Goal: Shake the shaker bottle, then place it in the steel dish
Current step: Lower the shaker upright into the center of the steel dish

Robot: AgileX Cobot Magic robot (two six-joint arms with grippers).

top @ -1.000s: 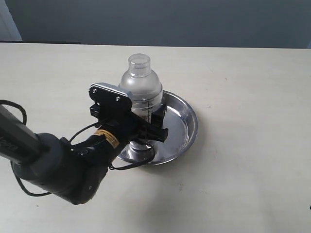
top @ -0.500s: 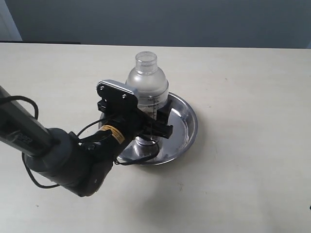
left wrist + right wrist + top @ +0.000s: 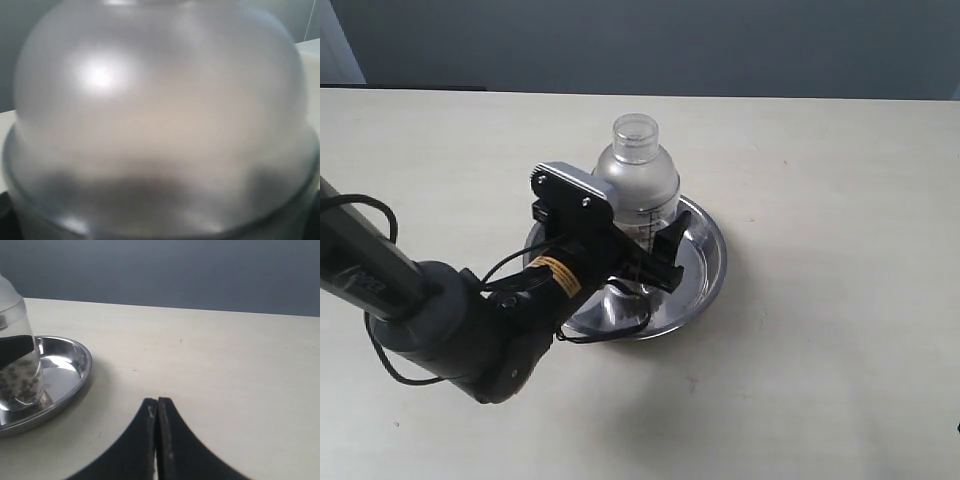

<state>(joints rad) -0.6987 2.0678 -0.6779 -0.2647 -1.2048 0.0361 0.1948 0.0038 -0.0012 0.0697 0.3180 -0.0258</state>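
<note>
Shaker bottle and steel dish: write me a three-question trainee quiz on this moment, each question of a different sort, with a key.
1. True or false: the shaker bottle lies on its side on the table beside the steel dish.
2. Pick one. The right gripper is: A) wide open; B) shut with nothing between its fingers; C) shut on the bottle's cap.
3. Short answer: which gripper reaches around the bottle's body?

Key:
1. False: it stands upright inside the dish.
2. B.
3. The left gripper.
</note>
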